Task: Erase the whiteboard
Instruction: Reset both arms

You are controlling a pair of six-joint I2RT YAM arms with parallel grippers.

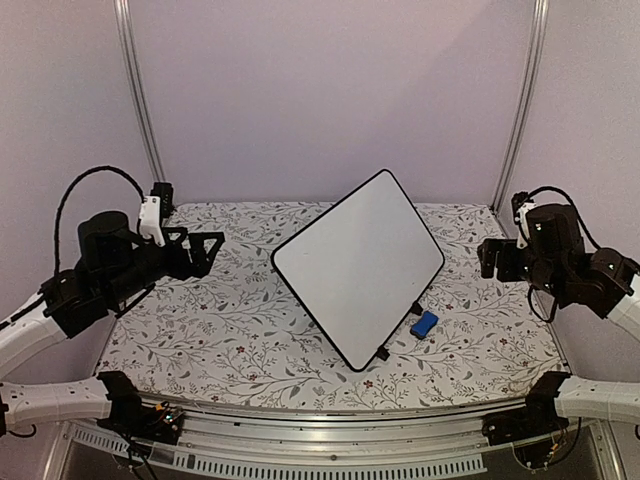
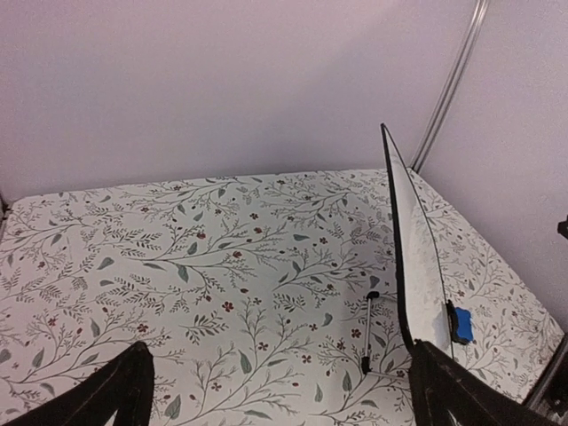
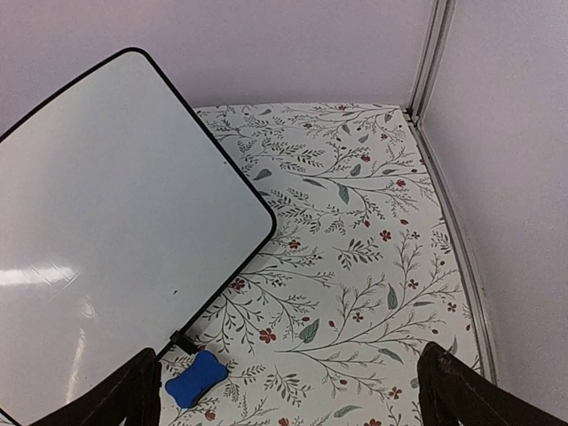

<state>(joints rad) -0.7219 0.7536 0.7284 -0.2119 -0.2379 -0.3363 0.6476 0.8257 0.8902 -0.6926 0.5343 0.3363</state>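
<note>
1. White and glossy, the whiteboard (image 1: 358,265) stands propped at a tilt in the middle of the worktop (image 1: 220,330), turned corner-on like a diamond with one corner toward my arms' bases.
2. Its face is angled to the right side. My right wrist view looks onto the whole face, while the left wrist view catches it nearly edge-on, with a thin prop leg (image 2: 366,333) behind it.
3. My right end effector (image 1: 488,258) hangs wide apart and empty off the board's right corner. The left end effector (image 1: 212,254) is just as wide and empty, well apart on the back side.
4. A blue eraser (image 1: 424,323) lies on the cloth just beside the board's near-right edge, close to a black foot. Its long axis runs roughly along that edge, and I judge the right arm nearer to it.
5. I see no writing on the face, only a tiny dark speck (image 3: 174,291), so I reckon little is left to wipe.
6. Bare cloth lies open to the right of the eraser, out toward the wall, but the board side is tight. I would come in from the open side, fingers across the eraser's short width, wary of nudging the propped board
</note>
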